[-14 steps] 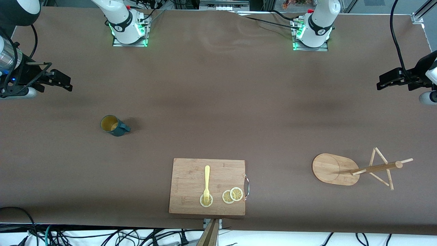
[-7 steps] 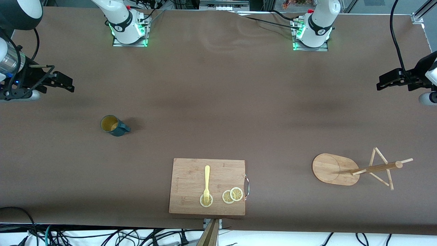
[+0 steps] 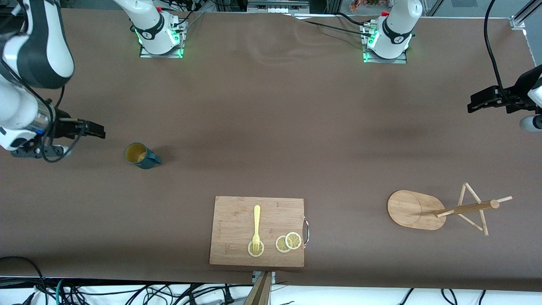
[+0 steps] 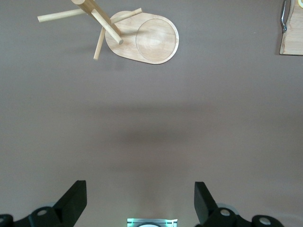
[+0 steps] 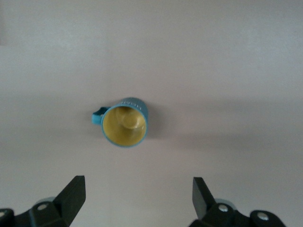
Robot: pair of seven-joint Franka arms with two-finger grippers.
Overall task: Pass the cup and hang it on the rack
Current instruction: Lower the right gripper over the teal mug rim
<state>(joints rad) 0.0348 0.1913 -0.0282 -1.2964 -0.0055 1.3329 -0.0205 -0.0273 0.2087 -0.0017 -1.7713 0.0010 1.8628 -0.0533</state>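
The right gripper (image 3: 99,131), fingers spread wide with nothing between them, has been coming down and in toward the cup (image 3: 142,155) over the last second and is still well above it, so a grasp seems to be starting. The cup, dark teal with a yellow inside, is standing upright, well apart from the rack (image 3: 440,208). The left gripper (image 3: 476,101) is waiting, also wide open, over bare table near the rack.

Both arms are glossy white with dark grey joint bands, black claws, black cables, green-lit bases.
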